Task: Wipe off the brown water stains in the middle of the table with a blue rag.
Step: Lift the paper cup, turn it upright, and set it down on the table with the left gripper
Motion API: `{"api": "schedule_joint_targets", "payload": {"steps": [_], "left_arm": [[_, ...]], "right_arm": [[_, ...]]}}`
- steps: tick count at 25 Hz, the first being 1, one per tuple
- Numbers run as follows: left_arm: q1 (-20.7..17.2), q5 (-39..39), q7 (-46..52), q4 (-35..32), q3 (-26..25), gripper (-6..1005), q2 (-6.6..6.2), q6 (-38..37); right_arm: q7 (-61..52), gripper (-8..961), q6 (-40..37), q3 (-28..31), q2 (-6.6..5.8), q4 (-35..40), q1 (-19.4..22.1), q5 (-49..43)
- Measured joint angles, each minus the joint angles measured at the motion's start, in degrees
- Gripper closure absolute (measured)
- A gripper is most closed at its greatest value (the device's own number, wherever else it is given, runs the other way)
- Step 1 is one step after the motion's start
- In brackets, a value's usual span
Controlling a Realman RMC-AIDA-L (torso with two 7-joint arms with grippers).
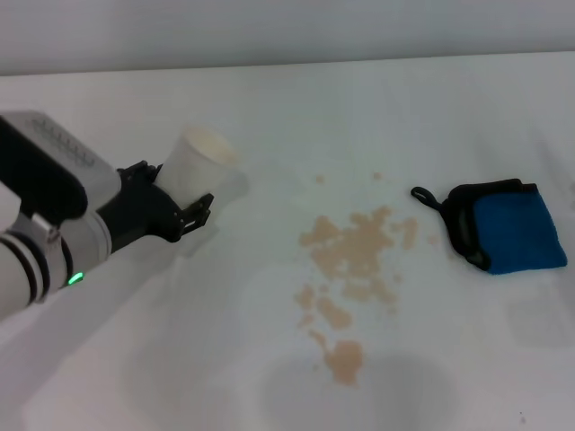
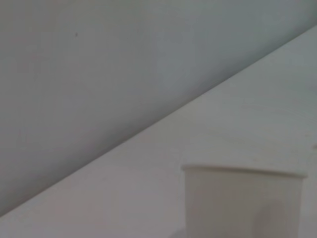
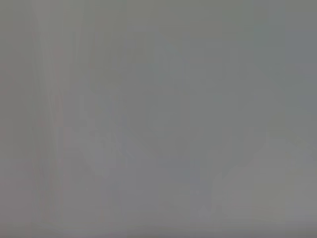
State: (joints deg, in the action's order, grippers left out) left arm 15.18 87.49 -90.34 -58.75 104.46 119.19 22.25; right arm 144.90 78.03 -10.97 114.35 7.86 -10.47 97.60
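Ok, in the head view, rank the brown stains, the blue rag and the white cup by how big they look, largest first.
1. The brown water stains: the widest spread, taken as one cluster.
2. The blue rag.
3. The white cup, partly hidden by the left end effector, so its rank below the rag is unsure.

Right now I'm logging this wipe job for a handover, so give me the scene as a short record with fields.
stains: brown water stains spread mid-table, unwiped
rag: blue rag lying flat to the robot's right of the stains, untouched
cup: white cup held just above the table, left of the stains
left end effector: at the cup's base, gripping it
right end effector: out of sight
task progress: not started
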Motion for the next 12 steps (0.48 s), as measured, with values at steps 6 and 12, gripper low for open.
{"api": "schedule_joint_targets", "payload": {"steps": [6,12], "left_arm": [[-0.97,30.95,-27.94,6.95,1.22,297,0.35,2.31],[0.48,60.48,-50.74,22.20,1.24,297,0.14,23.15]], "right_arm": [[-0.06,142,-0.42,-0.80,0.00,0.35,0.01,-0.04],[-0.38,142,-0.42,-0.81,-0.03,0.41,0.18,-0.04]]}}
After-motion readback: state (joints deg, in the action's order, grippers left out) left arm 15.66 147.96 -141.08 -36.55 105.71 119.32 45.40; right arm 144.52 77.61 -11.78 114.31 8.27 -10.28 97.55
